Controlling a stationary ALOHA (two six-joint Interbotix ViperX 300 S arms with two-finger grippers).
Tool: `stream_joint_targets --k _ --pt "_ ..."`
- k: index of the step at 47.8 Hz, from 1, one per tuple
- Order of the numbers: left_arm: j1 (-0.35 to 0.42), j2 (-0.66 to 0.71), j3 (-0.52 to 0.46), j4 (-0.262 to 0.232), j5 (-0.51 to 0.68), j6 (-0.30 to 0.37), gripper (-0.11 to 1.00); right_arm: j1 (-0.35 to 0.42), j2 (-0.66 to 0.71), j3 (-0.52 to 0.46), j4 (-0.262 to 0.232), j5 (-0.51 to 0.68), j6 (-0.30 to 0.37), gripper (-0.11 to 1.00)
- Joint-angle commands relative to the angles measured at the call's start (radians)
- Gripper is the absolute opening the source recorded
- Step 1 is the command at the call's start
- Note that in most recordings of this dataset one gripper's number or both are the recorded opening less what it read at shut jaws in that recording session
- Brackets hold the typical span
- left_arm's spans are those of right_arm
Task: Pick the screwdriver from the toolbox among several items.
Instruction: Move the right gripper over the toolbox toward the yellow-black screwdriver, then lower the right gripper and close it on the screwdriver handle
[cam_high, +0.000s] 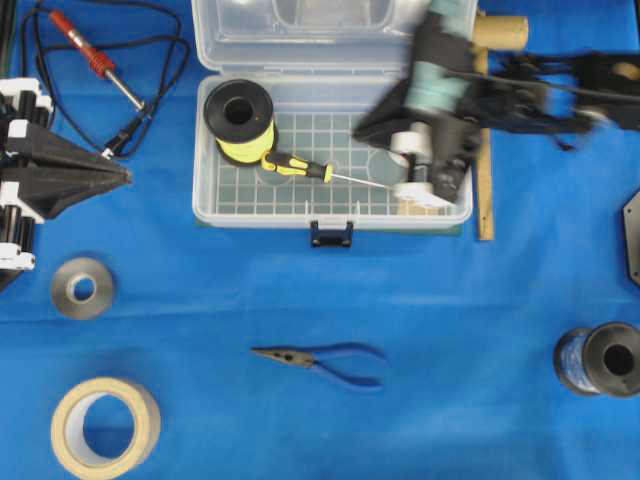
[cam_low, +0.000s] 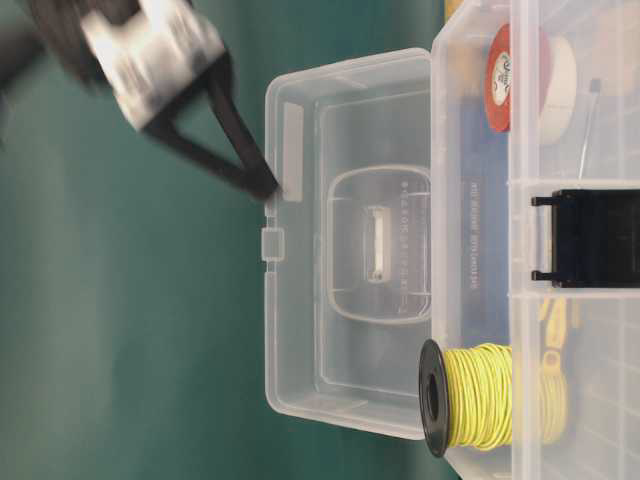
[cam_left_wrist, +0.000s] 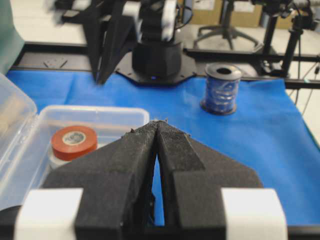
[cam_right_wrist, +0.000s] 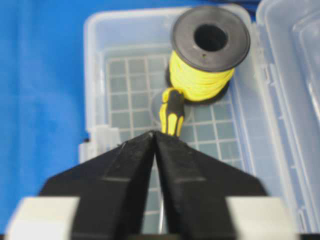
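Note:
The clear toolbox (cam_high: 205, 190) stands open at the back middle, lid tipped back. The screwdriver (cam_high: 298, 166) lies on its grid floor, its yellow-and-black handle against the black spool of yellow wire (cam_high: 240, 120) and its shaft pointing right. My right gripper (cam_high: 362, 128) is blurred and hovers shut over the box's right half. In the right wrist view its tips (cam_right_wrist: 155, 133) sit just short of the screwdriver handle (cam_right_wrist: 172, 112), above the shaft. The red-orange tape roll (cam_left_wrist: 74, 142) lies in the box. My left gripper (cam_high: 126, 177) rests shut at the left edge. I cannot make out the wooden block.
A red-handled soldering iron (cam_high: 90, 55) with its cord lies at the back left. Blue-handled pliers (cam_high: 320, 358) lie in front of the box. A grey tape roll (cam_high: 82, 287) and a masking tape roll (cam_high: 105, 425) sit front left. A blue wire spool (cam_high: 600, 358) stands front right.

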Motion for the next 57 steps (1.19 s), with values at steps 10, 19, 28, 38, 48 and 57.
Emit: stream_joint_targets --k 10,19,28,38,48,57 --pt "-0.002 0.011 -0.003 -0.005 -0.006 -0.012 0.00 -0.034 0.256 -0.236 -0.025 0.160 0.002 0.72" --pt "0.000 0.011 0.000 -0.003 -0.008 -0.012 0.00 -0.038 0.403 -0.287 -0.021 0.164 0.003 0.74" --pt "0.000 0.011 0.002 -0.005 -0.006 -0.011 0.00 -0.037 0.495 -0.299 -0.005 0.140 0.005 0.75" --pt "0.008 0.011 0.009 -0.003 -0.008 -0.011 0.00 -0.032 0.535 -0.299 0.000 0.124 0.005 0.74" --pt "0.017 0.011 0.015 -0.005 -0.006 -0.012 0.00 -0.028 0.548 -0.301 0.002 0.107 0.002 0.62" --pt "0.015 0.006 0.015 -0.005 -0.006 -0.012 0.00 -0.028 0.532 -0.298 0.000 0.129 0.002 0.42"
